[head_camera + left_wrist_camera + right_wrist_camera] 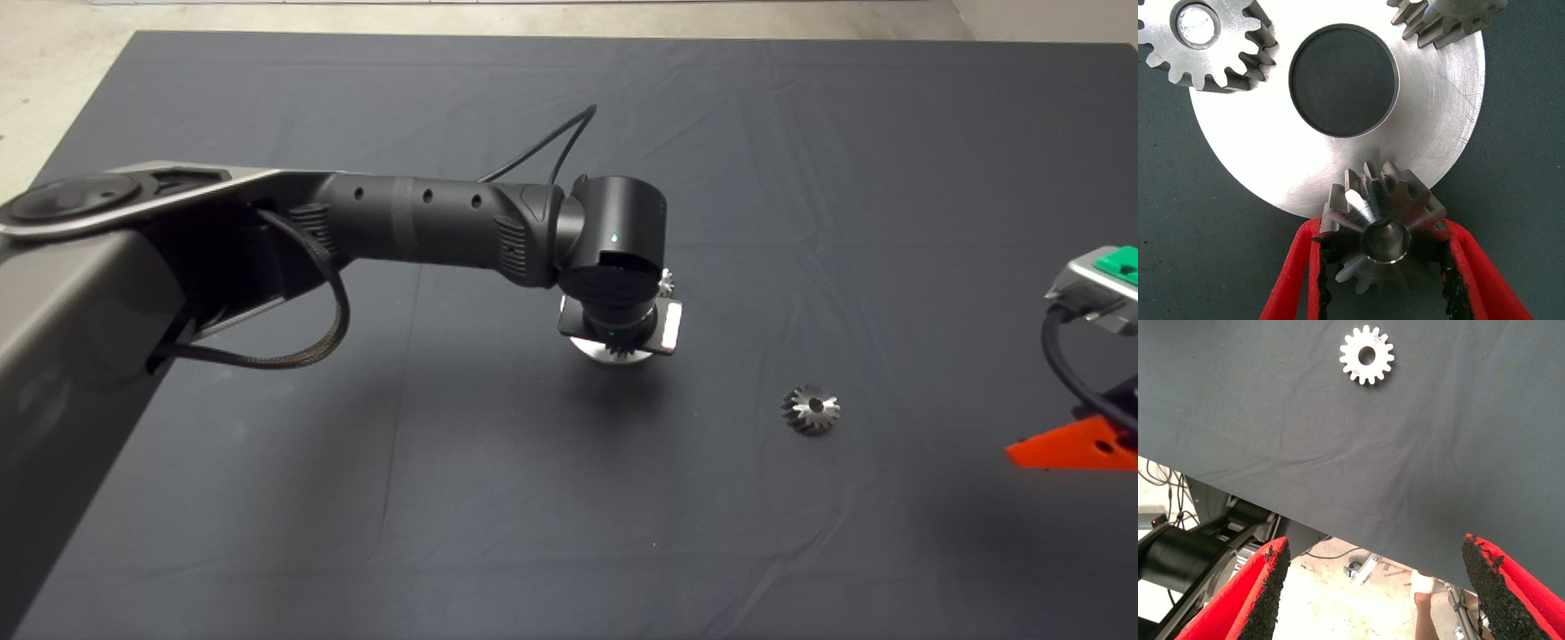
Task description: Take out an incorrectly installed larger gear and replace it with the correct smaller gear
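Left gripper [1386,267] is clamped across the smaller gear [1381,233] on the round steel plate [1271,167] (solid steel, slick teeth); right gripper [1375,587] waits, fingers apart.

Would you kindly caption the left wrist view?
Left gripper shut on the smaller gear at the round plate edge.

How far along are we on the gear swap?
The larger gear is already off, lying on the mat. In hand: the left gripper is closed on the smaller gear at the edge of the round plate; I cannot tell whether it is seated. Left: finish fitting it. The right gripper waits open.
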Robot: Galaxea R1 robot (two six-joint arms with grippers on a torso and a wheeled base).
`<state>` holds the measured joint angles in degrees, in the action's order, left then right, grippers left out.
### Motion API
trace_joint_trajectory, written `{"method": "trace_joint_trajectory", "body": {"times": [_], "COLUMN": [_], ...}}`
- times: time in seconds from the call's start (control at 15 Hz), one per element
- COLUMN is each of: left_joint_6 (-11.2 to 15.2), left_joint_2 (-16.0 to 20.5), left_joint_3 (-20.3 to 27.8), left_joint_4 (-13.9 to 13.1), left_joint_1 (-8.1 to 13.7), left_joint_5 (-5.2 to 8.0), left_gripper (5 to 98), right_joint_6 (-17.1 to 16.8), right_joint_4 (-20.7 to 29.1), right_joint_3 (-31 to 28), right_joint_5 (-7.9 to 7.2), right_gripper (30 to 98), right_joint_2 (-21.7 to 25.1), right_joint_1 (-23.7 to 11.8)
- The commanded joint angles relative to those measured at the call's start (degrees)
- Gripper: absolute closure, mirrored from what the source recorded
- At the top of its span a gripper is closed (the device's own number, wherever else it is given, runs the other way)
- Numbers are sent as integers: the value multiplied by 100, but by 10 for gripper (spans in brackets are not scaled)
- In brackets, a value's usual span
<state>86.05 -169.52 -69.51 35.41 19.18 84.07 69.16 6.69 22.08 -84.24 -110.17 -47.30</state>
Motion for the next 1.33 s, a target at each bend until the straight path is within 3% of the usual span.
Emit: {"method": "trace_joint_trajectory", "body": {"times": [0.0,1.27], "left_joint_6": [-36,-98], "left_joint_2": [-16,-16], "left_joint_3": [26,44], "left_joint_4": [45,62], "left_joint_1": [87,-10], "left_joint_5": [13,22], "left_gripper": [723,724], "right_joint_6": [45,45], "right_joint_4": [192,192], "right_joint_3": [-21,-21], "right_joint_5": [4,13], "right_gripper": [604,604], "right_joint_2": [8,6], "right_joint_1": [-87,-87]}}
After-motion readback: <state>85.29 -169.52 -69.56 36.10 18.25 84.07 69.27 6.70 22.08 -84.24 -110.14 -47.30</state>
